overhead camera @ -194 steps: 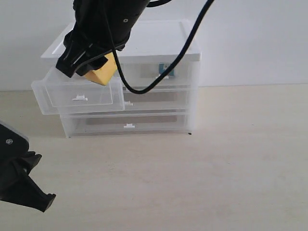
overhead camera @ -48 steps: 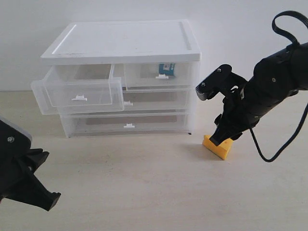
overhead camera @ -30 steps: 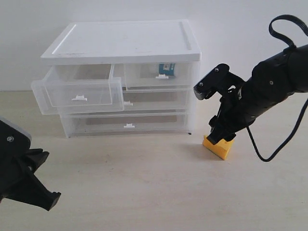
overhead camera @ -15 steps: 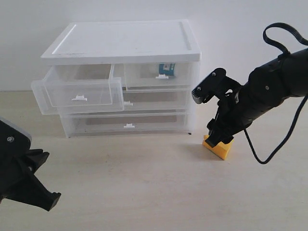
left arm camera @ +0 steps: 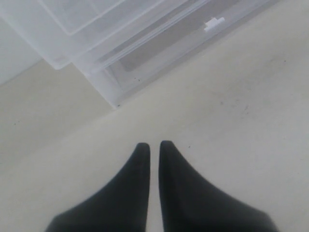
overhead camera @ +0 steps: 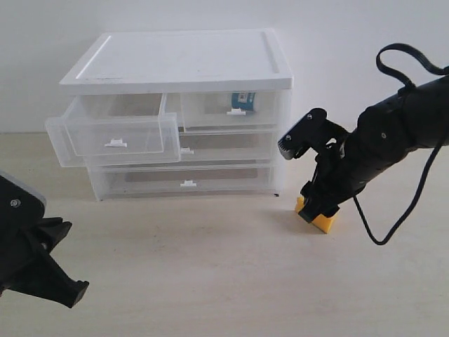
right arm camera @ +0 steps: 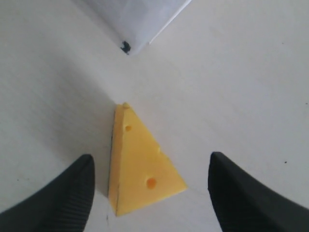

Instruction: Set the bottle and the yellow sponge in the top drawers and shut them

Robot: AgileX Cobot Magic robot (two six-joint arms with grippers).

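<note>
1. At the left edge of the counter (overhead camera: 210,274), the left end effector (left arm camera: 153,146) hangs low in front of the drawer unit (overhead camera: 175,63). Its fingers are pressed together and hold nothing. It is well apart from both top drawers.
2. On the upper left of the unit, the left top drawer (overhead camera: 112,140) is pulled out and sits a little crooked. Nothing shows through its clear walls, so I judge it is empty and waiting for the sponge.
3. Beside it, the right top drawer (overhead camera: 217,105) sits flush with the frame, so it looks closed. The bottle (overhead camera: 243,100) is inside, and its teal label shows behind the white tab handle. This half of the task seems done.
4. On the counter near the right front corner of the unit lies the yellow sponge (overhead camera: 324,222), which is not yet in any drawer.
5. Over the sponge is the right end effector (right arm camera: 150,164), its fingers spread wide. The wrist view shows one finger on each side of the wedge, with a gap on both sides, so it is not gripped.
6. What is left, in my judgement:
   - close on the sponge and lift it;
   - carry it to the open left drawer and drop it in;
   - push that drawer shut.
</note>
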